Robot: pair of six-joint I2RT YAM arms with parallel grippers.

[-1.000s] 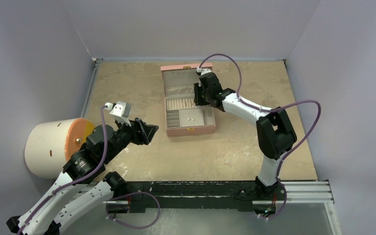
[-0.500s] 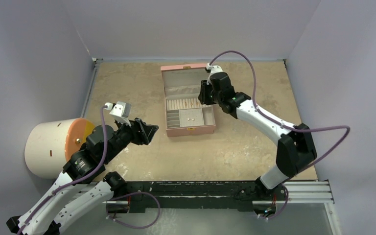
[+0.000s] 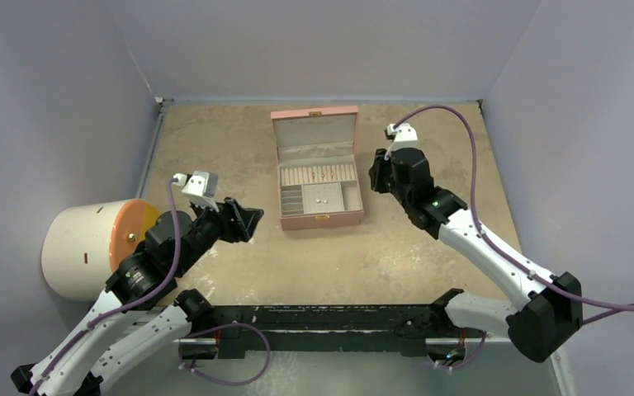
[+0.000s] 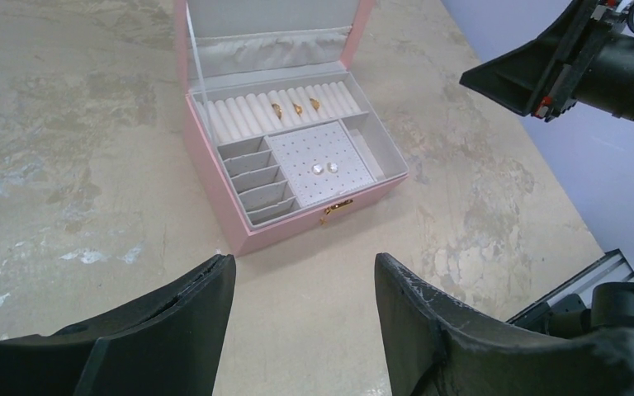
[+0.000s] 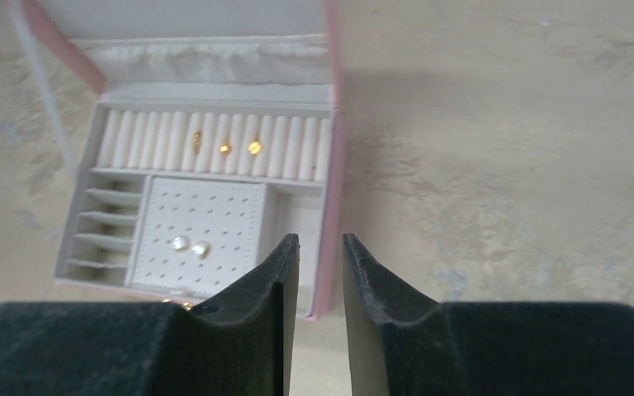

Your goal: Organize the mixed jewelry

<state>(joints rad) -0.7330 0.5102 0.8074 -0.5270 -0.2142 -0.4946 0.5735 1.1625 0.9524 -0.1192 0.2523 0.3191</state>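
Rings (image 4: pixel 295 107) sit in the roll slots (image 4: pixel 239 114) of the pink box (image 4: pixel 215 210), studs (image 4: pixel 325 167) on its dotted pad (image 4: pixel 309 144). Left gripper (image 4: pixel 301 276): spread wide, empty. Right gripper (image 5: pixel 320 256): narrow gap, grasping nothing.

Soft, even, fairly bright light lies over the tabletop (image 3: pixel 396 247). The pink box (image 3: pixel 322 219) casts only a faint shadow just to its right. The right wrist view is blurred: the jewelry (image 5: pixel 224 148) inside the box shows as soft specks. The left wrist view is sharper.
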